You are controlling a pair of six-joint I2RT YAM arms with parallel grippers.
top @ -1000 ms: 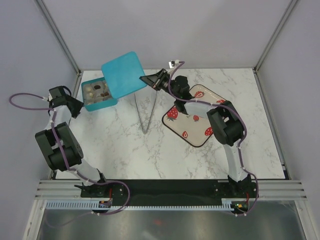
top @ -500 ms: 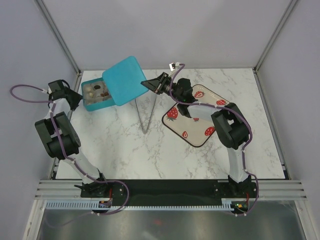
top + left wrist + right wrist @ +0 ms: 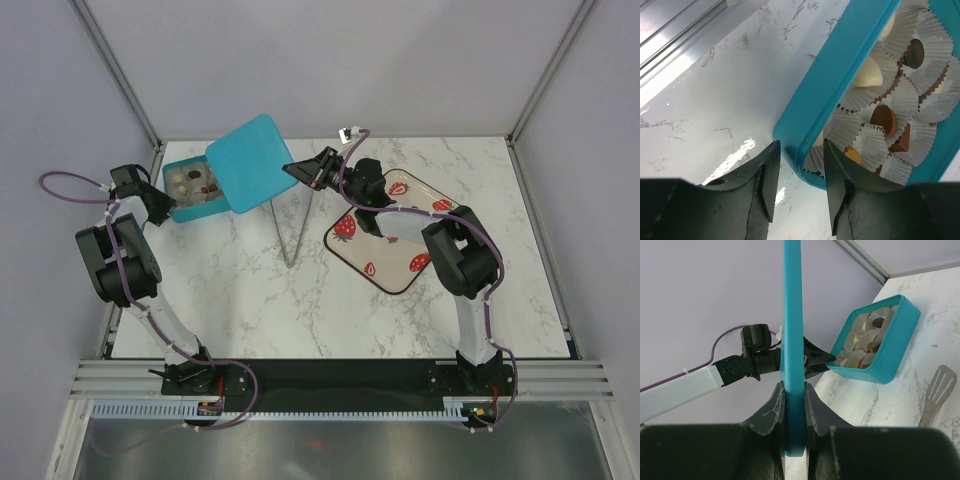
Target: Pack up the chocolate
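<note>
Several pieces of chocolate (image 3: 884,117), brown and pale, sit in white paper cups inside the open teal box (image 3: 200,208) at the table's back left. They also show in the right wrist view as chocolate (image 3: 871,346). My right gripper (image 3: 298,168) is shut on the edge of the teal lid (image 3: 250,160), holding it tilted in the air over the box's right part. From its own camera the lid (image 3: 792,315) stands edge-on in the right gripper (image 3: 794,387). My left gripper (image 3: 800,145) is open, its jaws astride the box's near-left corner wall.
Long metal tongs (image 3: 292,225) lie on the marble in the middle, just right of the box. A square strawberry-print plate (image 3: 393,258) sits to the right under the right arm. The aluminium frame rail (image 3: 680,30) runs close beside the left gripper.
My left gripper has moved right, up to the box's corner, and its jaws have narrowed a little. The right gripper shifted the lid slightly toward the table's front and kept its hold.
</note>
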